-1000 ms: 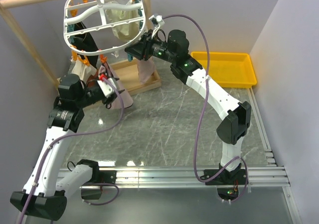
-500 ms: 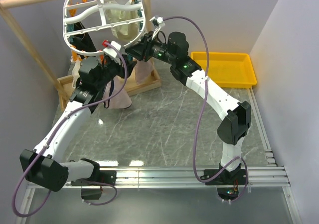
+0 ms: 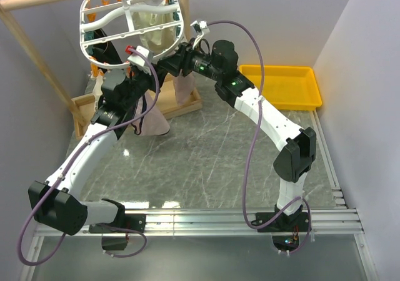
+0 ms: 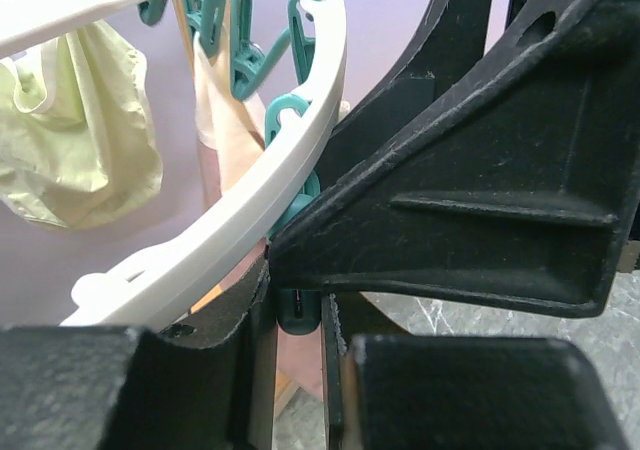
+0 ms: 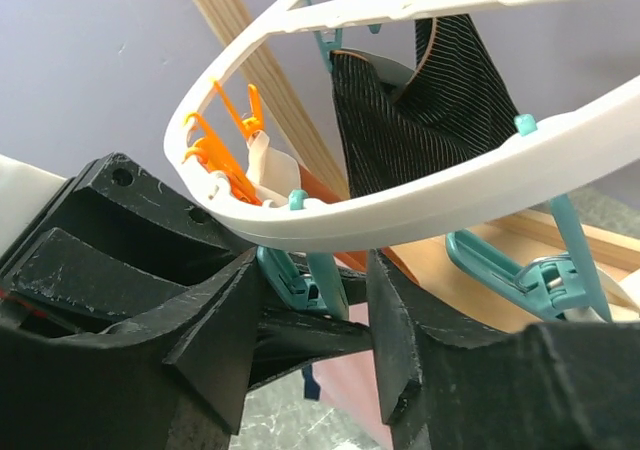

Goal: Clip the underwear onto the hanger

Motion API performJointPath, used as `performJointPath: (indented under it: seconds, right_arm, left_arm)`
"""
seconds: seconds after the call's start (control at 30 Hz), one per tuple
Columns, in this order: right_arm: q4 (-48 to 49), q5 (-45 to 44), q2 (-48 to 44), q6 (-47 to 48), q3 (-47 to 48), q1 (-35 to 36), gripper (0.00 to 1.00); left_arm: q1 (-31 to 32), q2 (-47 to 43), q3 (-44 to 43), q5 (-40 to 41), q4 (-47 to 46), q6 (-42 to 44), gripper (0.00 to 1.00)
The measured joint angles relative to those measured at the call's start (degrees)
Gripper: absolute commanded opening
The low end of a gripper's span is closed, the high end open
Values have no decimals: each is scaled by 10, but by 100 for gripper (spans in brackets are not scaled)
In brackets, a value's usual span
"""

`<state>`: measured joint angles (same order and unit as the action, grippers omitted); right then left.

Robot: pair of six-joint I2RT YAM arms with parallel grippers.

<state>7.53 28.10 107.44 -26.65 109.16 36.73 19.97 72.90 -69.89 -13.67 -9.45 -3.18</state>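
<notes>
Left arm has moved up slightly and across to the hanger (image 5: 330, 220) rim. Its pincer (image 4: 298, 350) has narrowed to a slit, while the right pincer (image 5: 312, 320) has spread and loosely straddles a teal clothespin (image 5: 300, 280), which was probably just released. The underwear (image 3: 151, 117) hangs under the rim's near-left; black pincer bodies hide whether peg or left fingers actually bite it.

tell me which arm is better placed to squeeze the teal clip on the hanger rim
Right, probably: the right gripper stands open astride the teal clip under the hanger rim, while the underwear hangs beneath the left gripper, which looks occupied.
</notes>
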Motion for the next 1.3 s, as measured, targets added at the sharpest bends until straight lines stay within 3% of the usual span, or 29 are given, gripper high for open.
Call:
performJointPath:
  seconds: [0.2,0.37,0.5,0.57,0.6,0.63,0.73,0.97,1.1,1.2,1.3]
  right_arm:
    - [-12,-10,-4,-5,0,0,55]
    - [-13,-11,-5,-9,0,0,50]
    - [-21,-7,-5,-15,6,2,31]
    - [-27,-10,-4,-13,12,2,17]
    - [-28,-11,-3,-14,14,1,9]
    - [-29,-11,-3,-12,15,0,4]
    - [-28,-16,-3,-16,15,0,0]
    - [-28,-14,-3,-13,15,0,0]
    - [-24,-10,-3,-7,13,-1,0]
    - [-20,0,-3,-4,12,-5,0]
    - [-16,13,-3,0,11,-8,0]
  left_arm:
    - [0,0,0,0,-5,6,1]
    - [0,0,1,-2,-6,10,0]
    - [1,0,2,-5,-6,14,1]
    - [1,-1,2,-5,-6,17,8]
    - [1,-2,2,-6,-6,22,16]
    - [1,-3,2,-6,-5,26,33]
    - [2,-7,4,-14,1,37,49]
    - [-2,-52,13,-32,61,64,55]
    - [-43,-105,13,-99,126,99,64]
    - [-88,-158,13,-174,192,174,69]
    - [-94,-202,12,-243,289,294,76]
